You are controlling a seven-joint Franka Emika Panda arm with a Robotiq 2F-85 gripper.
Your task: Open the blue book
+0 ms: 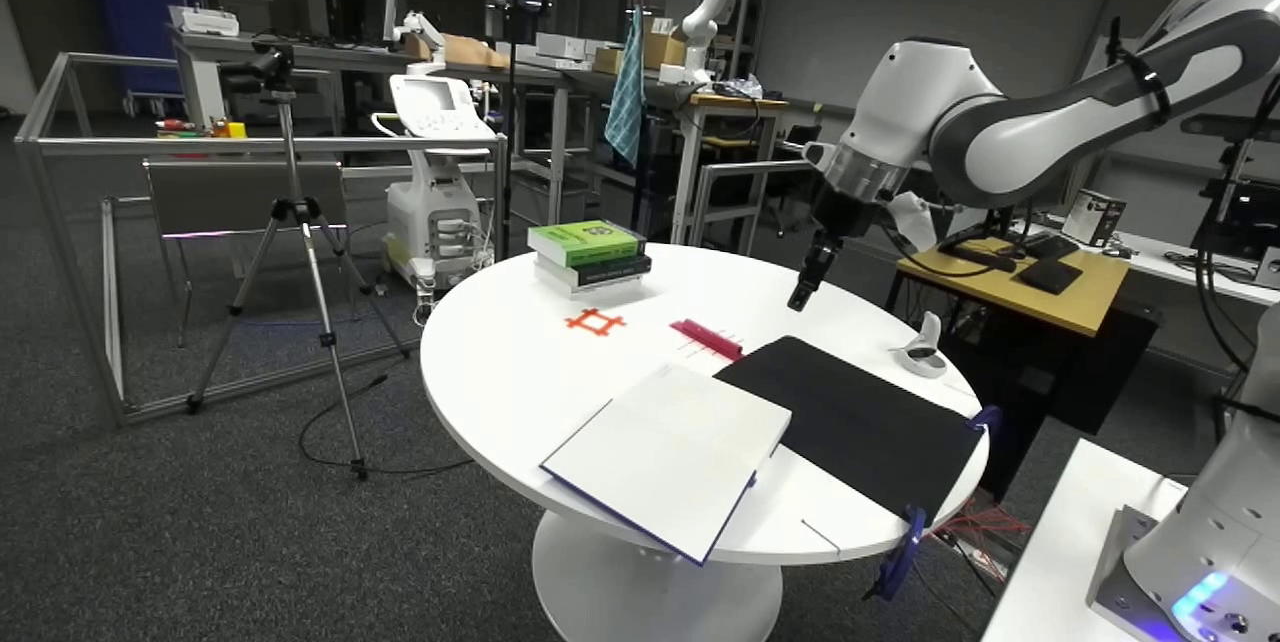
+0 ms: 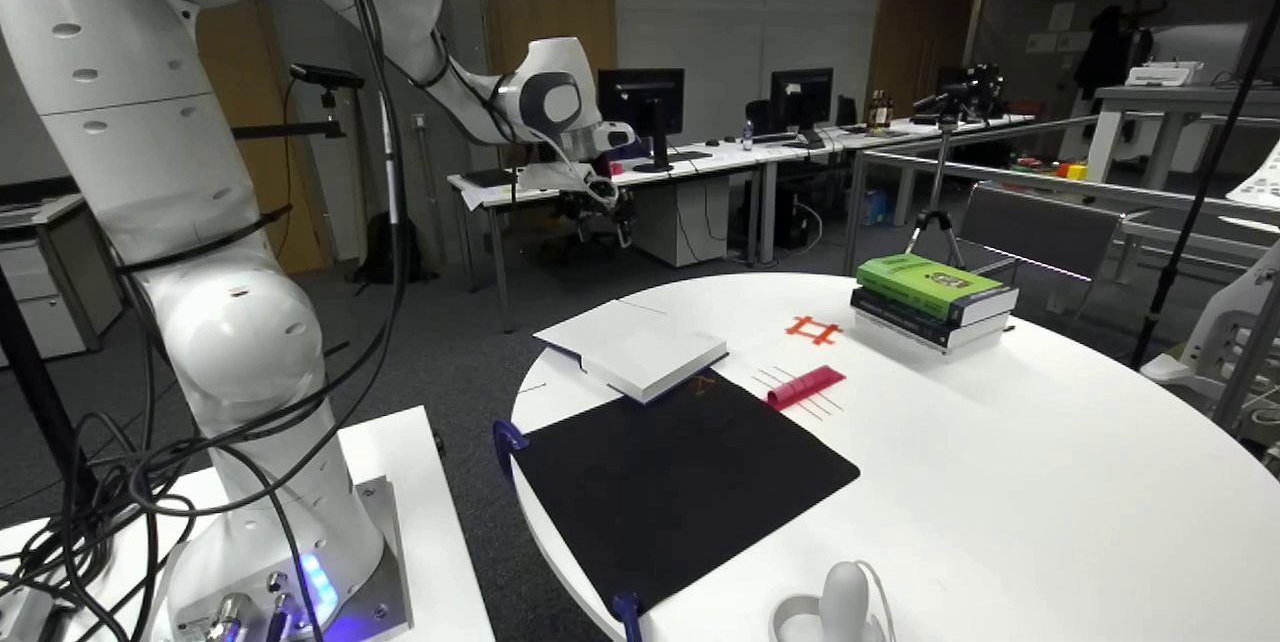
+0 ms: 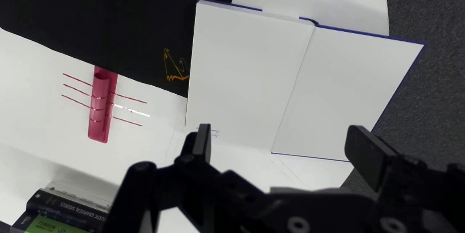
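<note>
The blue book (image 1: pixel 680 462) lies open on the round white table, with blank white pages facing up and thin dark blue cover edges showing. It also shows open in an exterior view (image 2: pixel 655 362) and the wrist view (image 3: pixel 250 73). Its thick page block rests partly on the black mat, and the opened cover lies flat, reaching past the table edge. The cover's outside and its picture are hidden underneath. My gripper (image 3: pixel 279 127) is open and empty, its fingers wide apart. It hangs raised above the table, apart from the book, in both exterior views (image 1: pixel 800 300) (image 2: pixel 625 232).
A black mat (image 2: pixel 680 482) is held by blue clamps (image 1: pixel 905 552) at the table edge. A pink piece with thin rods (image 3: pixel 100 106), an orange frame (image 1: pixel 596 322), a green-topped book stack (image 2: pixel 935 297) and a white controller (image 1: pixel 922 357) are on the table (image 1: pixel 500 362).
</note>
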